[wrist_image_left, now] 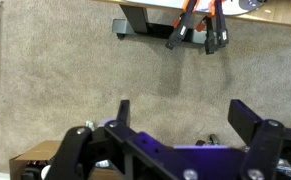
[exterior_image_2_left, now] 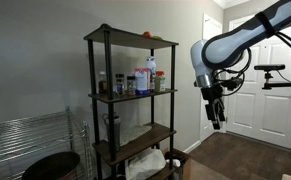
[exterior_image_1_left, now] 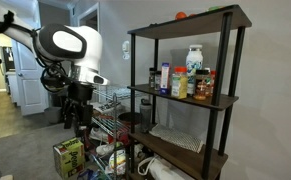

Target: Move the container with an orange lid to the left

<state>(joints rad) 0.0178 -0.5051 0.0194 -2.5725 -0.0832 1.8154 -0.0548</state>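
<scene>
The container with an orange lid (exterior_image_1_left: pixel 178 82) is a small yellowish bottle on the middle shelf of the black shelf unit (exterior_image_1_left: pixel 232 95). It stands left of the big white jar (exterior_image_1_left: pixel 194 62), with red-labelled bottles (exterior_image_1_left: pixel 205 86) to the right. In an exterior view the bottles form a group (exterior_image_2_left: pixel 135 82) where I can pick it out. My gripper (exterior_image_1_left: pixel 80 120) hangs well away from the shelf in both exterior views (exterior_image_2_left: pixel 217 118). In the wrist view the gripper (wrist_image_left: pixel 185 115) is open and empty over beige carpet.
A wire rack (exterior_image_1_left: pixel 110 108) stands between the arm and the shelf, and a green box is below the gripper. An orange object (exterior_image_1_left: pixel 182 15) lies on the top shelf. A white door (exterior_image_2_left: pixel 260 85) is behind the arm. Orange-and-black clamps are fixed to the table edge.
</scene>
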